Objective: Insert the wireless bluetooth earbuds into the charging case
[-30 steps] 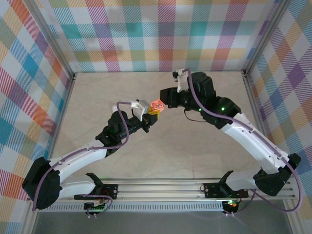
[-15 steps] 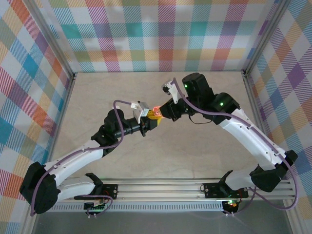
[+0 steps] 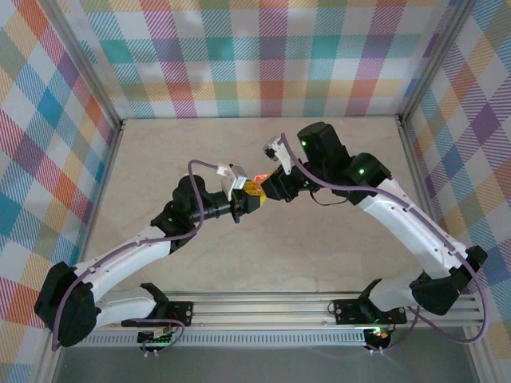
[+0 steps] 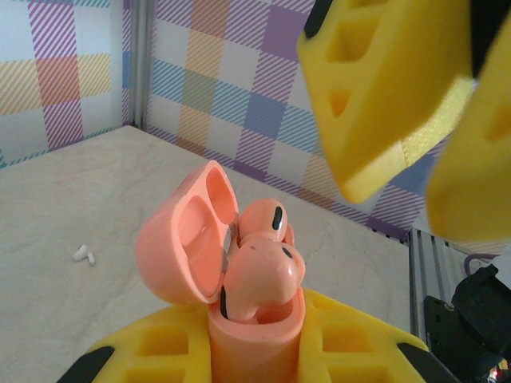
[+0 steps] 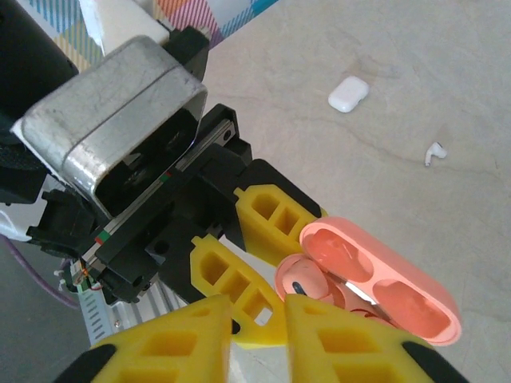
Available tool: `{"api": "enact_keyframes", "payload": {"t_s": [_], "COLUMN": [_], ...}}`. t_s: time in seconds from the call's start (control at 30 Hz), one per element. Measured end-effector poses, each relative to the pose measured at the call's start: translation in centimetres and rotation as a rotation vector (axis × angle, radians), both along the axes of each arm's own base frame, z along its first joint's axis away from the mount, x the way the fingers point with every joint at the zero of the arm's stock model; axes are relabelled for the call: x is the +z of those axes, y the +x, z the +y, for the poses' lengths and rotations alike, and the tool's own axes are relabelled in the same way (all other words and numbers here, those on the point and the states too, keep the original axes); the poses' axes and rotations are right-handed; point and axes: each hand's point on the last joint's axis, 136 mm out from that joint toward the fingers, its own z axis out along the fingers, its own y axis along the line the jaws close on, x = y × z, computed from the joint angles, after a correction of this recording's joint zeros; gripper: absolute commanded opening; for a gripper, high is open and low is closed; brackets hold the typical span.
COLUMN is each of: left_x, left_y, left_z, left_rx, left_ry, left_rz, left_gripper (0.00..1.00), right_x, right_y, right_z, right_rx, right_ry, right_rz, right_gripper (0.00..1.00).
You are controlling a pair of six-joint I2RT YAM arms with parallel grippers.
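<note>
My left gripper [image 3: 249, 194] is shut on a salmon-pink charging case [image 4: 255, 327], held upright with its lid [image 4: 185, 239] swung open. Two salmon-pink earbuds sit in it: the far one [image 4: 265, 219] looks seated, while the near one [image 4: 267, 275] sticks up tilted out of its well. My right gripper [image 3: 267, 185] hovers right over the case, its yellow fingers [image 4: 383, 88] slightly apart with nothing between them. From the right wrist, the open lid [image 5: 391, 283] and a pink bud [image 5: 303, 281] lie just beyond my fingertips [image 5: 200, 335].
A shut white charging case [image 5: 348, 92] and a loose white earbud [image 5: 433, 152] lie on the beige table behind the grippers. The same or another white bud [image 4: 84, 254] shows on the table in the left wrist view. Plaid walls ring the workspace.
The right gripper turned and came down close over the open pink case. The left arm shifted slightly, still holding the case.
</note>
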Motion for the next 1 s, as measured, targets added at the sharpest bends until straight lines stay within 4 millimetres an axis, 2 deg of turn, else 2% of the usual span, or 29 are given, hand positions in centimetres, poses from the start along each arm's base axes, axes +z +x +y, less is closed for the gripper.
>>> {"api": "enact_keyframes", "payload": {"t_s": [0.37,0.63,1.0], "left_x": [0.7,0.7,0.7], "left_y": [-0.1,-0.1,-0.1], "left_z": [-0.1,-0.1,-0.1], "left_rx": [-0.010,-0.009,-0.009], "left_ry": [-0.005,-0.010,-0.010], "left_rz": [0.000,0.008,0.009], "left_gripper": [0.00,0.00,0.00], "right_x": [-1.2,-1.6,-1.1], "right_y": [0.9,1.7,1.6], "right_z": [-0.4,-0.8,-0.8], "right_rx": [-0.033,-0.070,-0.071], "right_ry": [-0.049,-0.077,-0.068], "right_rz": [-0.019,-0.036,-0.044], "right_gripper": [0.21,0.19,0.20]}}
